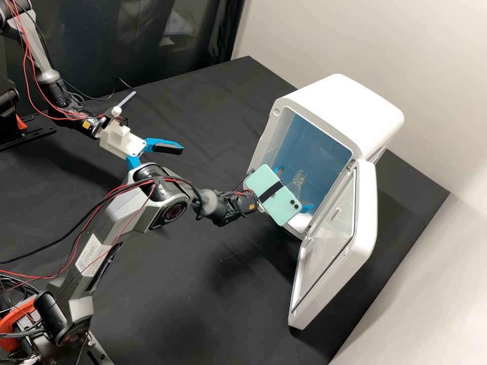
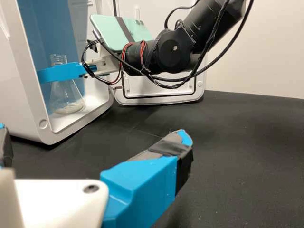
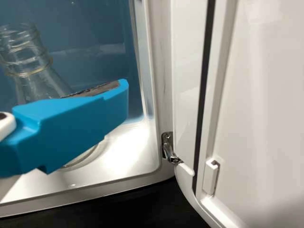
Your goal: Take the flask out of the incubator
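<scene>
A: Where's the flask (image 2: 64,92)?
B: Inside the incubator (image 1: 350,109), upright on its white floor, with the blue inner wall behind it. It's clear glass, cone-shaped and open at the mouth.
A: And the door (image 1: 355,243)?
B: Swung wide open, hanging from the hinges at one side of the opening.
A: Which arm is in there?
B: The right one. It stretches across the bench (image 1: 213,304) with a mint-green phone (image 1: 271,195) strapped to its wrist, and the right gripper (image 1: 293,187) is past the opening, inside the chamber. Its fingers are spread. One blue finger (image 3: 71,123) lies across the front of the flask at its shoulder, and the other is on the far side. I can't tell whether either pad touches the glass.
A: So the flask sits between them?
B: Yes, between the two, standing on the floor.
A: The left gripper (image 1: 156,154)?
B: Well apart from the incubator, above the bench behind the right arm's elbow — fingers wide apart, holding nothing, pointing towards the open chamber.
</scene>
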